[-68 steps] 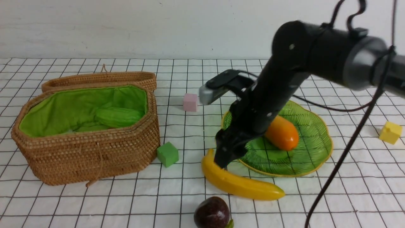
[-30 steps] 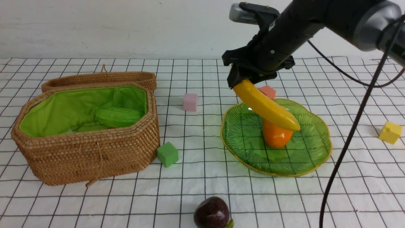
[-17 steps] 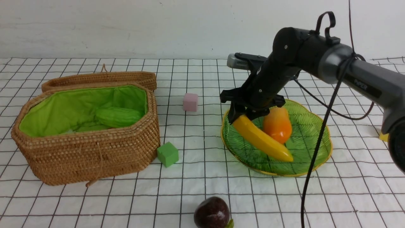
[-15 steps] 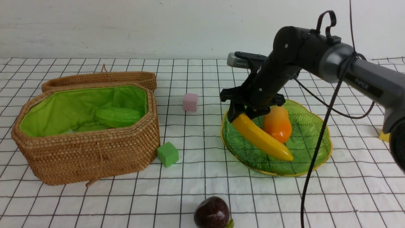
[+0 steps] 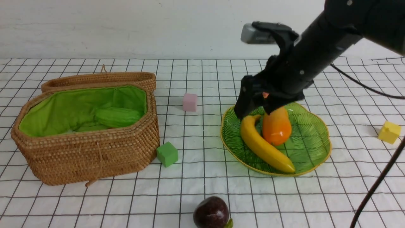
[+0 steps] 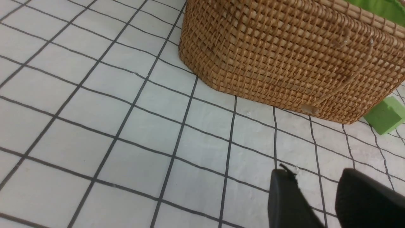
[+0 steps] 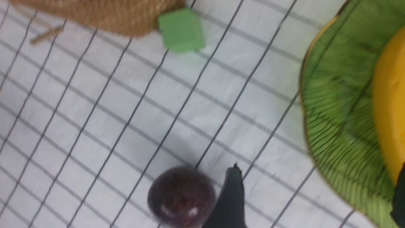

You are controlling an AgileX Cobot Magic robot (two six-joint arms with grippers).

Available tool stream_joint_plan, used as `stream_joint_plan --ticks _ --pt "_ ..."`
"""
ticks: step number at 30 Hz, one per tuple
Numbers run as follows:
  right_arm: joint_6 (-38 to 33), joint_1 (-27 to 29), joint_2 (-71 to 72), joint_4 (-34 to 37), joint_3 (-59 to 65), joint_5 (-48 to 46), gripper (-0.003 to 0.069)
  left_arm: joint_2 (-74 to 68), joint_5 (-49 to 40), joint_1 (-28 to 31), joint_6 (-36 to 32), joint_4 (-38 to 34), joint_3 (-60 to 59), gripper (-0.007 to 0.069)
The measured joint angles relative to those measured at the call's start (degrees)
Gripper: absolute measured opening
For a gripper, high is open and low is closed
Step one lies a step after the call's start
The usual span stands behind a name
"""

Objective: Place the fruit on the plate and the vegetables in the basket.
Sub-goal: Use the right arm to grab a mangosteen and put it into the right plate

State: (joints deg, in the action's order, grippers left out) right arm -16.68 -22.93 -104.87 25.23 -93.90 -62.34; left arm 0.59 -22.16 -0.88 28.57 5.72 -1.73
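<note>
The banana is seen lying on the green plate, right of centre in the front view, its length pressed against the mango; the right gripper hangs just above the banana's upper end with its jaws spread and nothing between them; the fruit is judged to be released. The left gripper shows only at the lower right of its wrist view, two dark fingers apart over bare cloth, holding nothing, just beside the basket. In the basket, at the left of the frame, the green gourd rests on the lining; the other vegetables cannot be made out.

One fruit is left off the plate: the purple ball at the bottom centre of the front view, well apart from the plate.

The step in hand is judged to be the reach for the mango on the plate; it is best done from above, so that the banana is not dragged or the mango nudged over the rim. For the ball, a descent from directly above is advised, jaws kept wide and closed across its middle, since a round glossy thing may roll away from a one-sided touch; the free space at the plate's right side is suggested for setting it down.
</note>
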Motion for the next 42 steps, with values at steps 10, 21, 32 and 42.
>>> stream_joint_plan --ticks 10,21,32,42 --pt "4.1 -19.7 -3.3 -14.6 12.4 7.3 0.0627 0.0 0.0 0.0 0.0 0.0 0.0 0.0238" --pt "8.1 -21.0 -9.0 -15.7 12.4 12.4 0.0610 0.0 0.0 0.0 0.0 0.0 0.0 0.0238" --pt "6.5 -18.3 -5.8 -16.0 9.2 10.2 0.0584 0.0 0.0 0.0 0.0 0.0 0.0 0.0238" --pt "11.1 6.1 -1.1 -17.2 5.1 14.7 0.0584 0.0 0.0 0.0 0.0 0.0 0.0 0.0238"
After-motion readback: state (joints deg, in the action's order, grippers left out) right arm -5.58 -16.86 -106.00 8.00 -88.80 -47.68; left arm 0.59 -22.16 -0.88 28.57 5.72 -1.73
